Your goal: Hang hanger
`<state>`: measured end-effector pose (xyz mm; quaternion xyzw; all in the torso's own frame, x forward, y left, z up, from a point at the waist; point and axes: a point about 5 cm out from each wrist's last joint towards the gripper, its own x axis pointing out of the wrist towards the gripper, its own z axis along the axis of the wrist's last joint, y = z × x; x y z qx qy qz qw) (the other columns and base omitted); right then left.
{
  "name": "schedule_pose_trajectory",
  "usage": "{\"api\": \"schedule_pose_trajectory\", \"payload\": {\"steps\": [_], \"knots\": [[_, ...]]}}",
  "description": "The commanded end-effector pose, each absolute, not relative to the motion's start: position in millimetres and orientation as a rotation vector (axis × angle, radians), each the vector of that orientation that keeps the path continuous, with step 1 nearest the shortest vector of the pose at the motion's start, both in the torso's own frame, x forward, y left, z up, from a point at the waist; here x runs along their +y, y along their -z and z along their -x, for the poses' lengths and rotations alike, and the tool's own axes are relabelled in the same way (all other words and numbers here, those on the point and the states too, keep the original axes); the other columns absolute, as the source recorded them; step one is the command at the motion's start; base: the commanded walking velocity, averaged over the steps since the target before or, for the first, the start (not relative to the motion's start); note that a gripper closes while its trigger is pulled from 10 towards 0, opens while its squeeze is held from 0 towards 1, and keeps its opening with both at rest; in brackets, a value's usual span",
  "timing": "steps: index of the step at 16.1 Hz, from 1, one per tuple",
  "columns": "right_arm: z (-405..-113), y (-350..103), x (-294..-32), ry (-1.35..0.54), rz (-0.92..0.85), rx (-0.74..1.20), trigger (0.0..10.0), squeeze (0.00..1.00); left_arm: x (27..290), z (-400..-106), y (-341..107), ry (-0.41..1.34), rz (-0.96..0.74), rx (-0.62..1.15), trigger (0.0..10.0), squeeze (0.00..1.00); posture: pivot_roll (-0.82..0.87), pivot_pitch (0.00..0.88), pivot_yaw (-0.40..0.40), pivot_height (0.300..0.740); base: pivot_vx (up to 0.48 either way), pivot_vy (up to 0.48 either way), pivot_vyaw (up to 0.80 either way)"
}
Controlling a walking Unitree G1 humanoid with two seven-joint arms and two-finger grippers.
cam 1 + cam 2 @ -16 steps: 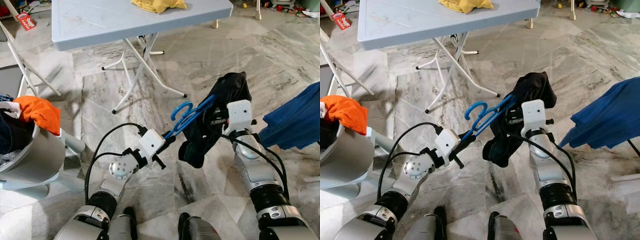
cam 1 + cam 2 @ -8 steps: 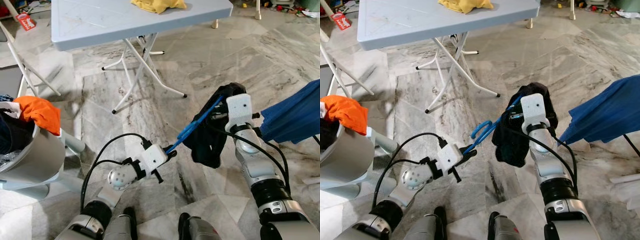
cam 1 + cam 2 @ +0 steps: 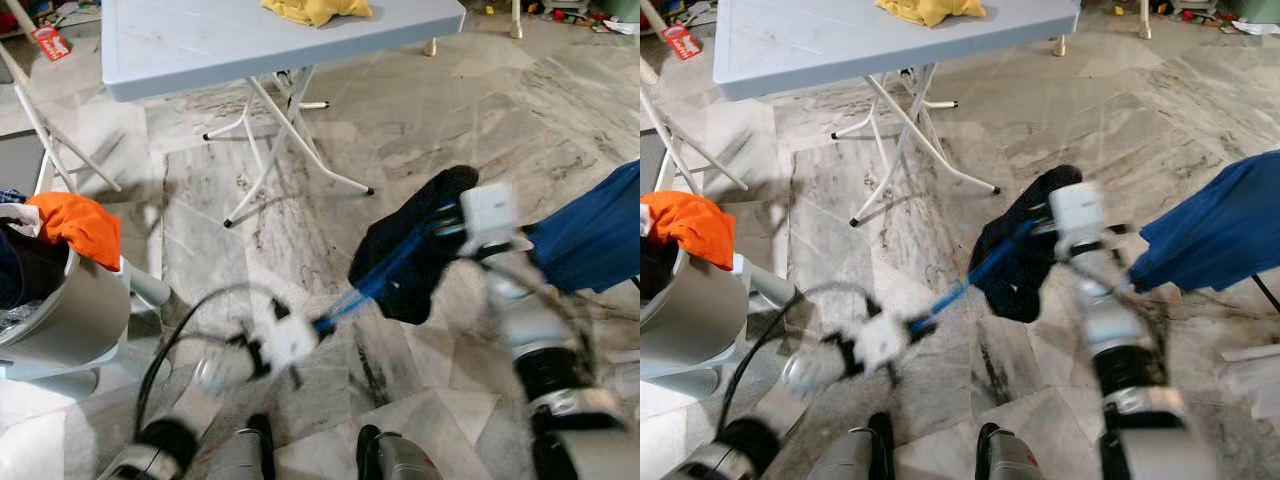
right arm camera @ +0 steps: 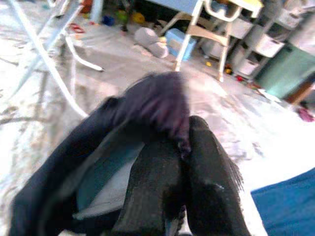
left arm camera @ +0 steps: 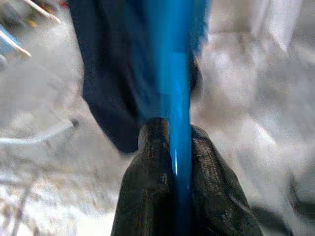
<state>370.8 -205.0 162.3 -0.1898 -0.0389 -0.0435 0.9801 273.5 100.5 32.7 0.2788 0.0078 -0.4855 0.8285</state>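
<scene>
A blue plastic hanger (image 3: 372,282) runs slantwise between my two grippers, low over the marble floor. My left gripper (image 3: 318,325), blurred by motion, is shut on its lower end; in the left wrist view the black fingers (image 5: 206,182) clamp the blue bar (image 5: 177,98). A dark garment (image 3: 405,262) is behind the hanger's upper part and leaves its far end in view. My right gripper (image 3: 450,222) is at the garment's top, and its fingers (image 4: 204,182) are shut on the dark cloth (image 4: 157,98).
A folding table (image 3: 200,50) with a yellow cloth (image 3: 315,10) stands ahead. A grey laundry basket (image 3: 70,310) holding an orange garment (image 3: 75,222) sits at my left. A blue garment (image 3: 590,235) hangs at the right edge.
My left gripper has pulled the hanger's end down and towards me. The hanger has now turned edge-on in front of the dark garment, and the hook no longer shows. Both arms are blurred.
</scene>
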Motion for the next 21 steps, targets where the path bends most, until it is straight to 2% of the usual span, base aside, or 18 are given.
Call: {"api": "schedule_pose_trajectory", "payload": {"steps": [1, 5, 9, 11, 12, 13, 15, 17, 18, 19, 20, 21], "knots": [[-369.5, -148.6, -206.4, 0.05, 0.424, 0.01, 0.0, 0.0, 104.5, -273.2, -27.0, 0.981, -0.615, 0.044, 0.0, 0.0, -0.09, 0.241, -0.003, 0.74, 0.0, 0.0, 0.0], [-360.4, -124.7, -214.2, 0.044, 0.457, 0.103, 0.0, 0.0, 106.7, -277.4, -29.5, 0.953, -0.61, 0.034, 0.0, 0.0, -0.09, 0.24, -0.007, 0.74, 0.0, 0.0, 0.0], [-355.2, -109.1, -227.5, 0.105, 0.414, 0.18, 0.0, 0.0, 111.2, -289.6, -51.0, 0.846, -0.556, -0.104, 0.0, 0.0, -0.1, 0.238, 0.0, 0.74, 0.0, 0.0, 0.0], [-348.2, -104.5, -245.5, 0.251, 0.297, 0.182, 0.0, 0.0, 122.5, -299.9, -67.4, 0.678, -0.451, -0.174, 0.0, 0.0, -0.1, 0.238, 0.0, 0.74, 0.0, 0.0, 0.0], [-347.4, -104.0, -246.7, 0.264, 0.287, 0.181, 0.0, 0.0, 123.7, -300.4, -68.1, 0.663, -0.436, -0.176, 0.0, 0.0, -0.1, 0.239, -0.002, 0.74, 0.0, 0.0, 0.0], [-344.8, -102.5, -249.3, 0.297, 0.24, 0.168, 0.0, 0.0, 130.0, -303.7, -69.8, 0.572, -0.371, -0.167, 0.0, 0.0, -0.09, 0.241, -0.006, 0.74, 0.0, 0.0, 0.0], [-341.2, -99.2, -248.0, 0.329, 0.132, 0.151, 0.0, 0.0, 139.0, -307.8, -67.6, 0.428, -0.243, -0.115, 0.0, 0.0, -0.1, 0.241, -0.008, 0.74, 0.0, 0.0, 0.0], [-338.7, -96.1, -241.0, 0.322, 0.079, 0.14, 0.0, 0.0, 135.7, -305.3, -61.6, 0.402, -0.158, -0.073, 0.0, 0.0, -0.1, 0.242, -0.009, 0.74, 0.0, 0.0, 0.0], [-337.1, -94.0, -237.0, 0.314, 0.06, 0.14, 0.0, 0.0, 133.5, -303.8, -59.1, 0.392, -0.136, -0.056, 0.4, 0.0, -0.1, 0.242, -0.009, 0.74, 0.0, 0.0, 0.0], [-334.4, -92.4, -234.4, 0.31, 0.039, 0.131, 0.0, 0.0, 131.1, -302.2, -56.2, 0.383, -0.126, -0.035, 1.8, 0.0, -0.1, 0.24, -0.014, 0.74, 0.0, 0.0, 0.0], [-328.1, -90.8, -227.8, 0.289, 0.016, 0.109, 0.0, 0.0, 129.5, -298.0, -52.2, 0.366, -0.117, -0.016, 3.8, 0.0, -0.1, 0.24, -0.014, 0.74, 0.0, 0.0, 0.0], [-322.2, -89.8, -224.2, 0.272, -0.002, 0.089, 0.0, 0.0, 131.5, -294.8, -49.0, 0.332, -0.124, -0.001, 4.8, 0.0, -0.1, 0.234, -0.014, 0.74, 0.0, 0.0, 0.0]]}}
